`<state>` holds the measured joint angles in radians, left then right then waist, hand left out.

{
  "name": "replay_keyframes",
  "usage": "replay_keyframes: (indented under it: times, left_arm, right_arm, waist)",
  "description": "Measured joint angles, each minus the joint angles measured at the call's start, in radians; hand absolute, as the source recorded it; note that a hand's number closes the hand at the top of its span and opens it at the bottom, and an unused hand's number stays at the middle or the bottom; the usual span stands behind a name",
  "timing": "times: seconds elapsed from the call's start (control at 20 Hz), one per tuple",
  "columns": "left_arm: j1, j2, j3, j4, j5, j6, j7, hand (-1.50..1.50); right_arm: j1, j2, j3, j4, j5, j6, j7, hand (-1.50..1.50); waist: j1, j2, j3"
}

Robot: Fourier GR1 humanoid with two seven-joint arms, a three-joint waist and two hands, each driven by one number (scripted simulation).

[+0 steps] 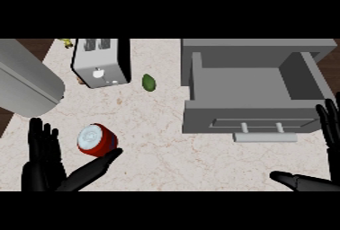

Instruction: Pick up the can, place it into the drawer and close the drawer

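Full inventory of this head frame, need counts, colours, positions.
Red cylindrical can with a white top: 1, red and white, standing upright on the counter at lower left, beside the left hand's thumb.
Grey box-shaped drawer: 1, grey, upper right, pulled open, nothing visible inside, bar handle on its front.
Silver metal toaster: 1, silver, upper left.
Small green oval fruit: 1, green, on the counter between toaster and drawer.
Large grey rounded object: 1, grey, far left edge; cannot tell what it is.
Beige speckled counter: 1, beige.
Left hand: 1, black, lower left, fingers straight, open beside the can.
Right hand: 1, black, right edge, open, near the drawer front.
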<state>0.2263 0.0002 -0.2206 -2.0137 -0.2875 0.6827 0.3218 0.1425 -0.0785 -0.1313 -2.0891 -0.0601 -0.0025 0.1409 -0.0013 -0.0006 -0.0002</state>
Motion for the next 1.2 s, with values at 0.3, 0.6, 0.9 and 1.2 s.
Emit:
replay_keyframes:
  times: [0.3,0.6,0.9,1.2]
  left_arm:
    - [0.028,0.0,-0.019,0.158,0.11,0.053,-0.184,-1.5]
    - [0.01,0.0,0.027,0.313,0.236,0.079,-0.347,-1.5]
    - [-0.006,0.0,0.079,0.446,0.365,0.064,-0.494,-1.5]
    - [-0.033,0.0,0.123,0.584,0.46,0.032,-0.61,-1.5]
  right_arm:
    - [0.012,-0.012,-0.033,-0.017,-0.026,0.027,0.002,-1.5]
    - [0.021,-0.027,-0.065,-0.065,-0.047,0.043,0.046,-1.5]
    - [0.041,-0.025,-0.093,-0.114,-0.067,0.059,0.076,-1.5]
    - [0.033,-0.024,-0.127,-0.11,-0.087,0.08,0.08,-1.5]
  waist:
    - [0.0,0.0,0.0]
    - [0.0,0.0,0.0]
    - [0.0,0.0,0.0]
    - [0.0,0.0,0.0]
